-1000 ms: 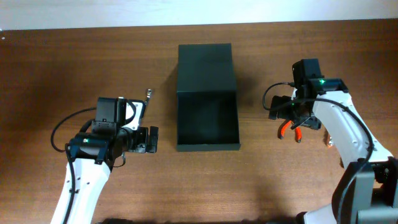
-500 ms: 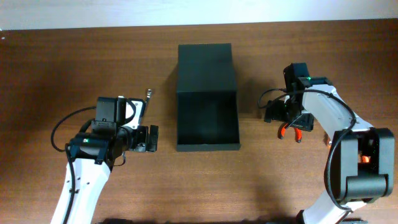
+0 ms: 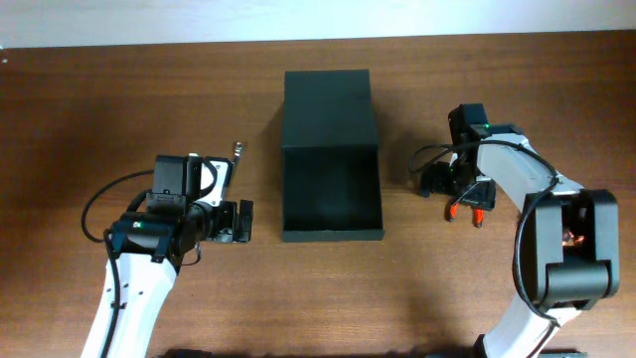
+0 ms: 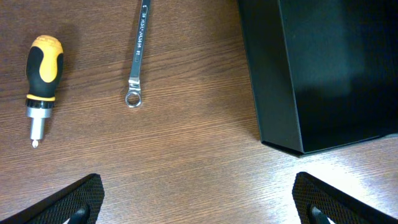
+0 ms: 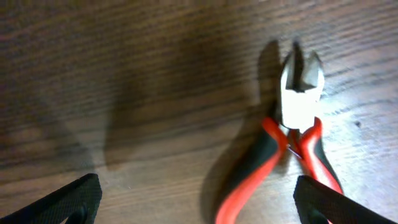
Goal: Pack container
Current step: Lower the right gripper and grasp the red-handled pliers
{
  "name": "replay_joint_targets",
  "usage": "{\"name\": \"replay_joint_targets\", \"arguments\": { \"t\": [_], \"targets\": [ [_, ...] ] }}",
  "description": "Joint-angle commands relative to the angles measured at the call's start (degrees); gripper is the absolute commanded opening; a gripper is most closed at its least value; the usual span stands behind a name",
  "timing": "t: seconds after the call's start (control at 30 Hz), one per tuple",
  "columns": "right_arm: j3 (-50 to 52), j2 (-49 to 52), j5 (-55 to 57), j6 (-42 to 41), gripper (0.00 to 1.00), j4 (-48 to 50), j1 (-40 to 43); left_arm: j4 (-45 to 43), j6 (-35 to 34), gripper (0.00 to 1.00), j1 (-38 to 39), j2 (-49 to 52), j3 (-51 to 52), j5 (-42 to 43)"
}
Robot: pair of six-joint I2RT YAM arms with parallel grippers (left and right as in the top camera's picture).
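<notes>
The container (image 3: 331,194) sits at the middle of the brown wooden worktop (image 3: 99,99). It is a dark green, matte, shallow box, and its hinged lid (image 3: 329,107) lies folded back flat on the far side. From overhead the inside of the box shows only its dark floor.

The left gripper (image 3: 238,222) hangs just beside the container's near left corner, apart from it, pointing toward the box. It is released: in the left wrist view its two fingertips (image 4: 81,199) sit at the bottom corners with bare wood between them and nothing grasped. That same view shows the container's left wall (image 4: 273,81) to the right, a slim metal wrench (image 4: 138,53) lying beside it with its ring end toward the camera, and a stubby screwdriver (image 4: 42,62) with an orange-and-black handle farther left. The two tools lie well apart from each other, and both are flat on the wood.

The right gripper (image 3: 437,181) is on the other side of the container, near its right wall and not touching it. It too is released, jaws spread wide and holding nothing. The right wrist view is blurred; it shows pliers (image 5: 298,124) with red-and-black handles and a pale metal head lying on the worktop just ahead of the fingertips (image 5: 68,199), toward the right one. From overhead the pliers (image 3: 463,209) lie partly under this gripper, their handles sticking out.
</notes>
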State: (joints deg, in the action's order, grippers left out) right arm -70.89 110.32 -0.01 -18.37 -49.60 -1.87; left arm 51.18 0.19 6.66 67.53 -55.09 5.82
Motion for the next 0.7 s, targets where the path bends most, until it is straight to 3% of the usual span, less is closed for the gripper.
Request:
{"name": "replay_joint_targets", "arguments": {
  "t": [0.0, 0.67],
  "targets": [
    [-0.4, 0.7, -0.8, -0.8, 0.99, 0.7, -0.3, -0.2, 0.3, 0.99, -0.2, 0.0, -1.4, 0.8],
    [4.0, 0.7, -0.8, -0.6, 0.99, 5.5, -0.3, -0.3, 0.3, 0.99, -0.2, 0.0, -1.4, 0.8]
  ]
}}
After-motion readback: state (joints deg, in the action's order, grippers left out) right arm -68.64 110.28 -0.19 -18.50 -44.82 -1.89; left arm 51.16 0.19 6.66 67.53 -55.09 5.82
